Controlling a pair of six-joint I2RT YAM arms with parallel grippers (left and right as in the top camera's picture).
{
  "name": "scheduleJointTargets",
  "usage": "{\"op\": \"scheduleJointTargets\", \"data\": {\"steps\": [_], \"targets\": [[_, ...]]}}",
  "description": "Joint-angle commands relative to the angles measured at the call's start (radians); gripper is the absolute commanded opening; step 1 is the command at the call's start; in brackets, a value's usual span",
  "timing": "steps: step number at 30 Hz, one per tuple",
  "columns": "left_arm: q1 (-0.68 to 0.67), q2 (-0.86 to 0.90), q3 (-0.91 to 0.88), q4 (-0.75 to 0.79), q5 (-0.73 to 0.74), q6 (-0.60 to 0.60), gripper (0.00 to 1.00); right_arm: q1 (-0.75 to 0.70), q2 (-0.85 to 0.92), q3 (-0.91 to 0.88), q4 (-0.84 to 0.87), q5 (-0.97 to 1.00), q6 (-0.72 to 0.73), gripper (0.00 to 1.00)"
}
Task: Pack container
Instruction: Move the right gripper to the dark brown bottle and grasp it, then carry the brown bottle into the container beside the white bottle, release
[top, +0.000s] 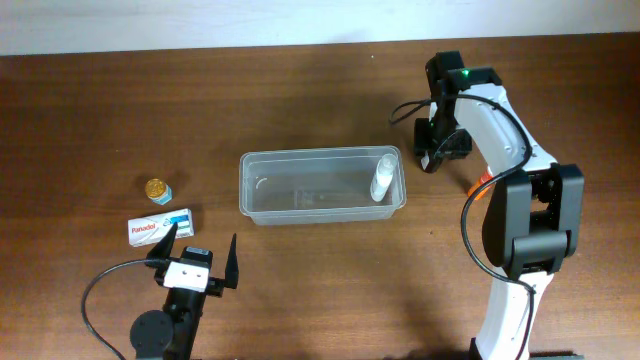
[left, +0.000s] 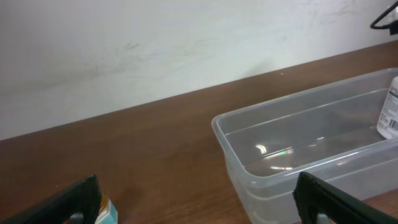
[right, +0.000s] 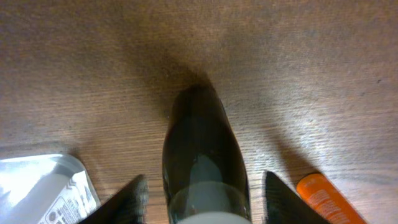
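Brown wooden table (top: 100, 120): clear rectangular plastic container (top: 320, 157) holds only a white bottle (top: 383, 178); right gripper (right: 202, 196), unclenched, straddles a dark glossy bottle (right: 199, 137); left gripper (top: 200, 245) gapes empty.

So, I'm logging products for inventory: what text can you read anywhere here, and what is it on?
"Panadol": on the white and blue box.
Label on the white bottle inside the container: print too small to read.
Print on the orange tube: too blurred to read.
Nothing else readable.
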Motion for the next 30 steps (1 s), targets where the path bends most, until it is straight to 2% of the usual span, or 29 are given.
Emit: {"op": "scheduleJointTargets", "data": {"steps": [1,9,20,24,30], "targets": [[0.005,-0.01,-0.003,-0.005,-0.004,-0.009,0.99,-0.004,-0.004,-0.013,0.019,-0.002,-0.005,0.43],[0.005,-0.01,-0.003,-0.004,-0.004,-0.009,0.99,-0.004,-0.004,-0.013,0.037,-0.002,-0.022,0.25],[0.005,-0.01,-0.003,-0.005,-0.004,-0.009,0.99,-0.003,-0.049,0.031,-0.032,-0.003,-0.021,0.24],[0.005,-0.01,-0.003,-0.005,-0.004,-0.009,0.99,-0.002,-0.097,0.122,-0.117,-0.014,-0.02,0.29],[0.005,-0.01,-0.003,-0.005,-0.004,-0.009,0.99,0.006,-0.168,0.306,-0.243,-0.067,-0.021,0.25]]}}
